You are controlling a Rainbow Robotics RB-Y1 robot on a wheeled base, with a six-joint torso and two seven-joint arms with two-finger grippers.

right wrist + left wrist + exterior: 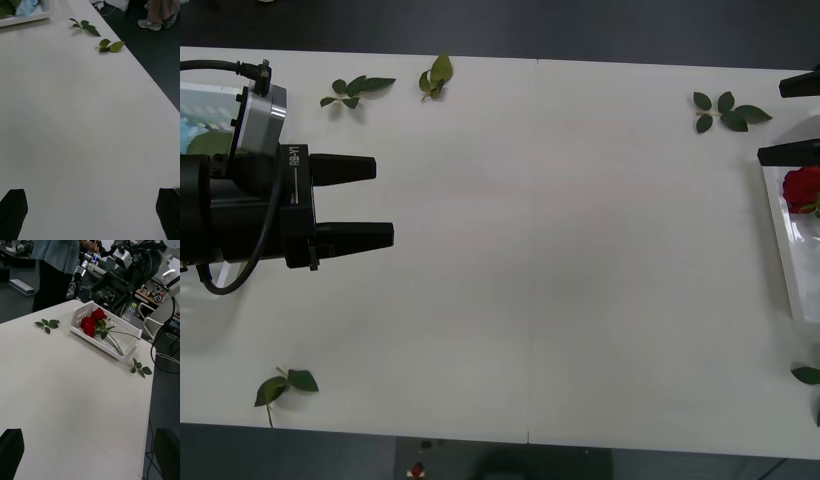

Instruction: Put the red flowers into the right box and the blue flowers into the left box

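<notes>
Red flowers [92,323] in right box [127,347]; left gripper [385,203] jaws apart.

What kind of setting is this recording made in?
Probably a robotics lab or workshop: another dark robot arm stands beyond the white table, with an office chair and loose cables on the dark floor.

Right box [786,262] cut by the front view's edge — one red flower [802,186] head visible there. Left box [208,104] mostly hidden behind the left gripper [384,202]; pale blue inside, probably blue flowers [27,6].
</notes>
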